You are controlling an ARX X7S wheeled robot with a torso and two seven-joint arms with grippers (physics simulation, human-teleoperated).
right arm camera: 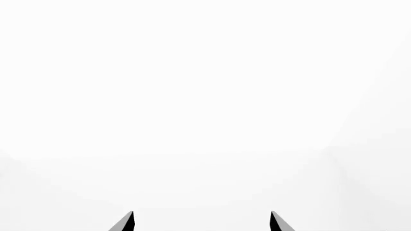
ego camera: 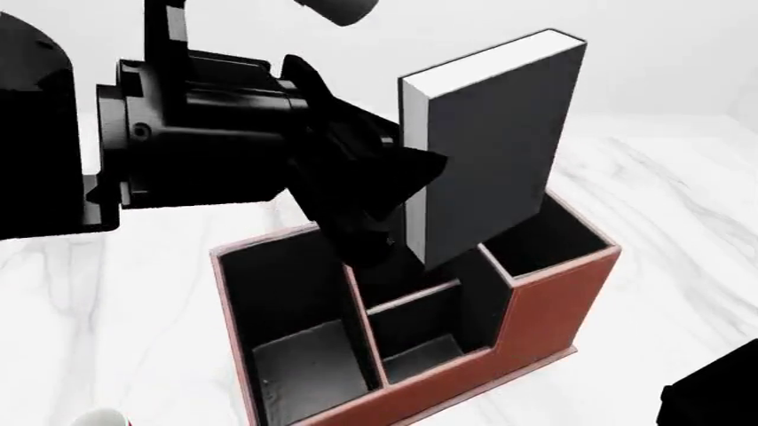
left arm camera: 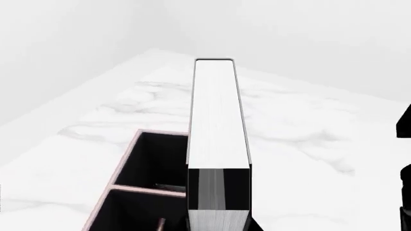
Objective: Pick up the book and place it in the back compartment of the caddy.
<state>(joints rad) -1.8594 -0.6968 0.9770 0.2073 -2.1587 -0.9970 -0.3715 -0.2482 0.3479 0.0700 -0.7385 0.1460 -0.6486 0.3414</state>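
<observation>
Left arm: extended across the upper left of the head view, its black housing level and its left tool [ego camera: 385,209] angled downward and toward the caddy. The tool is clamped on the book [ego camera: 492,146], gripping its left side edge; in the left wrist view a dark finger band [left arm camera: 218,189] crosses the white page edges, confirming contact.

Book: dark grey-black hardcover, held clear of the counter [ego camera: 663,213], nearly upright with a slight tilt, white page edges facing up and to the left in the head view. Its lower corner sits over the middle of the caddy, at about rim height, above the area where the middle bay meets the taller end section. Whether the corner has entered any pocket cannot be determined; the tool hides the spot.

Caddy [ego camera: 539,311]: red-brown box with black lining, standing on the white marbled counter. The long section lies nearest the arm; the middle bay shows a low cross divider [ego camera: 413,297]; the back compartment [ego camera: 385,284] is largely hidden behind the tool and book. The left wrist view shows two black-lined pockets beside the book, separated by a pale divider.

Right arm: only a dark portion at the lower right corner of the head view. The right tool [right arm camera: 202,221] shows two fingertips set well apart, nothing between them, facing plain white.

A red-and-white object [ego camera: 95,417] is partly visible at the lower left edge of the head view; too little is visible to identify it.
</observation>
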